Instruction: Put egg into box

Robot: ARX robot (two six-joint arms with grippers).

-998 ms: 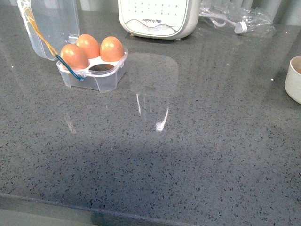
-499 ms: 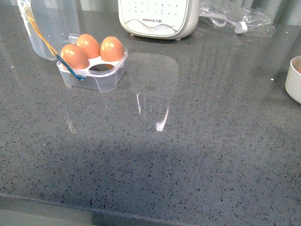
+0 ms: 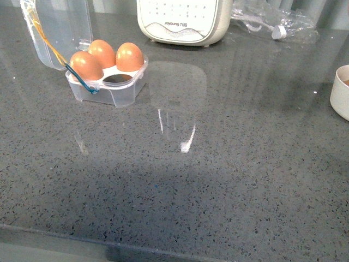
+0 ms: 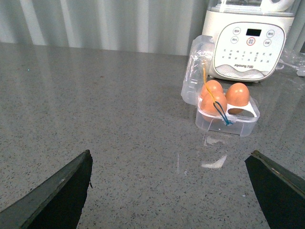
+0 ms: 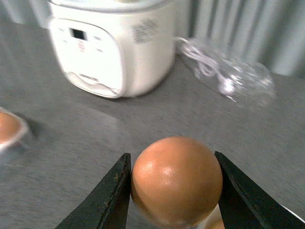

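Note:
The clear plastic box (image 3: 122,93) stands at the far left of the grey counter with its lid (image 3: 57,27) open. Three orange-brown eggs sit in it; the front right cell (image 3: 117,78) is empty. The box also shows in the left wrist view (image 4: 228,125). My right gripper (image 5: 172,183) is shut on the egg (image 5: 176,180), held between both fingers above the counter. My left gripper (image 4: 169,191) is open and empty, well short of the box. Neither gripper shows in the front view.
A cream appliance (image 3: 182,21) stands at the back behind the box. A clear plastic bag with a cable (image 3: 272,24) lies at the back right. A cream bowl (image 3: 341,91) sits at the right edge. The counter's front edge runs along the bottom.

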